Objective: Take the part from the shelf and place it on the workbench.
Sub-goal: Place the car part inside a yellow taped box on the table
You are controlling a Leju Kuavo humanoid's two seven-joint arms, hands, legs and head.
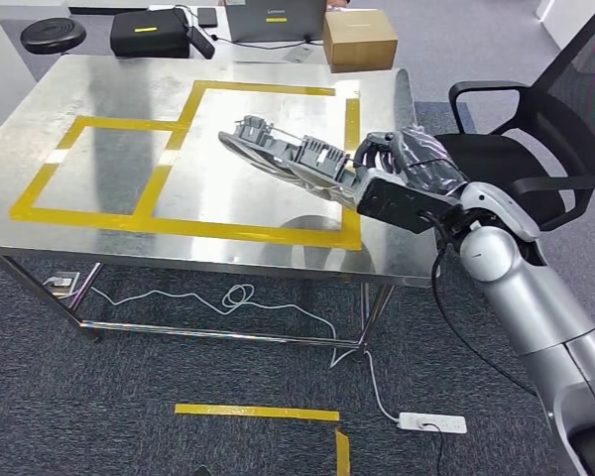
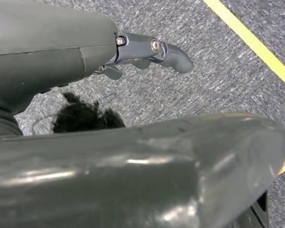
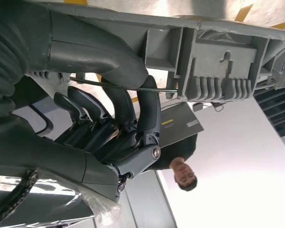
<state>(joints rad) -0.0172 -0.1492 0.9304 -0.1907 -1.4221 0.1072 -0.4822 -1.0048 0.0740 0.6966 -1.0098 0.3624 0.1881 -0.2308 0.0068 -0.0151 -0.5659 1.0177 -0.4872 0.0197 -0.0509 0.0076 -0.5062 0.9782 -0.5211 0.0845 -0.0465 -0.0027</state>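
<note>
Steel sheet tops the bench, which stretches ahead of and to the left of the right hand; yellow tape on it outlines two adjoining rectangles. Beyond the hand's right side stands a black office chair, just beside the bench's right edge. A silver right arm rises from the lower right of the head view to carry the hand over the bench's right front corner.

From the hand's fingers the part, a long grey moulded plastic piece with ribs and clips, juts forward and to the left, held in the air above the larger taped rectangle and tilted, its far end highest. The hand grasps the near end: in the right wrist view the thick thumb presses one face of the part while the darker fingers curl over its ribbed upper side. The whole part plainly clears the bench surface.

Beyond the bench's far edge sit a cardboard box and a black case.

Hanging over grey carpet, the left hand holds nothing, its one visible finger extended.
</note>
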